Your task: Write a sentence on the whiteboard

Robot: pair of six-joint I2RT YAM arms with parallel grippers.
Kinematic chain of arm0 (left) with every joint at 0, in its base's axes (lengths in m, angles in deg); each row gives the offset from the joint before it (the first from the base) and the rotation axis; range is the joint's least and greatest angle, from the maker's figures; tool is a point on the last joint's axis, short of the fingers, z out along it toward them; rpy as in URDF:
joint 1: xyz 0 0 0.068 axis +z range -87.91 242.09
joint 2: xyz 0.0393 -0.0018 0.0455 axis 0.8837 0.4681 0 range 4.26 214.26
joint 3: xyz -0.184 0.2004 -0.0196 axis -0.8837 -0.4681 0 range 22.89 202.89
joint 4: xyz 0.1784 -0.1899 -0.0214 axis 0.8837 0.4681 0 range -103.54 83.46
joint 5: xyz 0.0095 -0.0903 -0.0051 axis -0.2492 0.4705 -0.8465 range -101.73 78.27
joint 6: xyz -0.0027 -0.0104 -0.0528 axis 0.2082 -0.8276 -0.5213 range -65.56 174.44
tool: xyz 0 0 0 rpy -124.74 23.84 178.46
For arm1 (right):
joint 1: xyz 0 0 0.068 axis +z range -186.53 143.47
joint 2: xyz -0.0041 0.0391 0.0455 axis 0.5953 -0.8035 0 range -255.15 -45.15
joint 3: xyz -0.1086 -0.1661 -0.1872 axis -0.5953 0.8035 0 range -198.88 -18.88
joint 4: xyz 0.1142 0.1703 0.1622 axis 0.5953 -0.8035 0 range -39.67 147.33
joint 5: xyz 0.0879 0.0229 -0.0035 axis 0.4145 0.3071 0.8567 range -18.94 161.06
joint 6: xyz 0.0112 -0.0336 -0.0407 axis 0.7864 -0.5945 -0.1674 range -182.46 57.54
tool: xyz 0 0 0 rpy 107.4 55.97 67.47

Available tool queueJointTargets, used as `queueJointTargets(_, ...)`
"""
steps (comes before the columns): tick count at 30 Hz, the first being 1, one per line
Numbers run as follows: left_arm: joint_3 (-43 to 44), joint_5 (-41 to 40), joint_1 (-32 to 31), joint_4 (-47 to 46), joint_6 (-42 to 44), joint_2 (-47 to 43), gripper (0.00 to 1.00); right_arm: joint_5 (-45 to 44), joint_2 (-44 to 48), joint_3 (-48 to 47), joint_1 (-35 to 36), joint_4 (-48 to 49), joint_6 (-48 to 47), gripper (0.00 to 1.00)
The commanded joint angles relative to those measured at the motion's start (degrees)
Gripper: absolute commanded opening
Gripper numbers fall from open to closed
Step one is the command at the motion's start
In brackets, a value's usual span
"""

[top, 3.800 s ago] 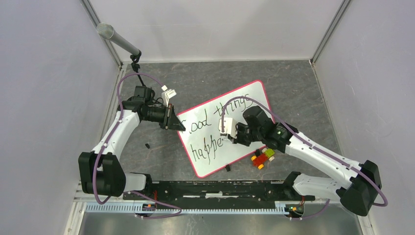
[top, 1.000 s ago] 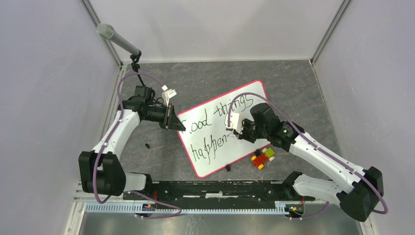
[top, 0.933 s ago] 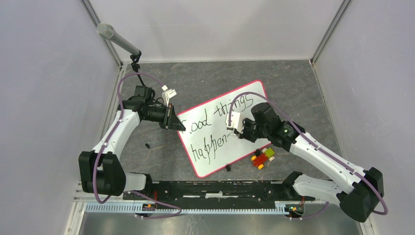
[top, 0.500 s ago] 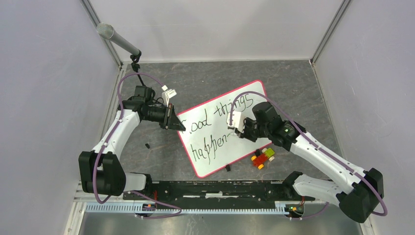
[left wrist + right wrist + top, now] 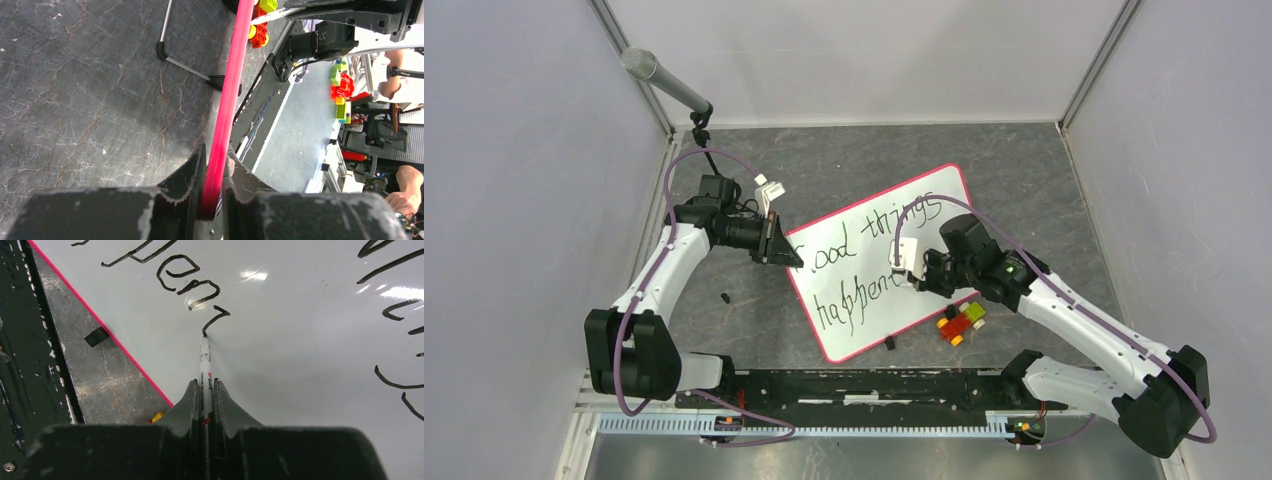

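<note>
Clenching marker (image 5: 204, 357) in right jaws, touching tip to whiteboard (image 5: 300, 390) at end of sentence (image 5: 869, 262), second line | lying aslant on grey surface (image 5: 1024, 170) beside coloured bricks (image 5: 962, 322) | pinching whiteboard's red rim in left jaws at far left edge

I see a lab test cell: grey walls (image 5: 514, 150), aluminium posts (image 5: 1100, 65), a mic (image 5: 669, 85) on a stand.

I see a black sentence (image 5: 854, 298) on the white, pink-rimmed whiteboard (image 5: 864, 335), a mottled grey counter (image 5: 844, 165), and red-yellow-green bricks (image 5: 961, 322).
</note>
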Motion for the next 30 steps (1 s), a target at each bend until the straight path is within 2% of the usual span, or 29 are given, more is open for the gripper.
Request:
queueJointTargets(1,0.76,-7.35,-1.52,-2.17,3.50,0.96,0.02,-3.10,1.14,-3.53,-0.25,-0.72,-1.39,0.00)
queueJointTargets(9,0.66,-7.49,-1.60,-2.15,3.50,0.69,0.02,-3.02,0.88,-7.04,-0.26,-0.58,-0.87,0.00)
queueJointTargets(20,0.58,-7.70,-1.61,-2.10,3.65,0.70,0.02,-4.22,-0.59,-3.30,-0.27,1.79,-1.54,0.00)
queueJointTargets(30,0.49,-7.43,-1.61,-2.17,3.82,0.88,0.02,-3.59,1.94,1.49,-0.28,1.23,-0.91,0.00)
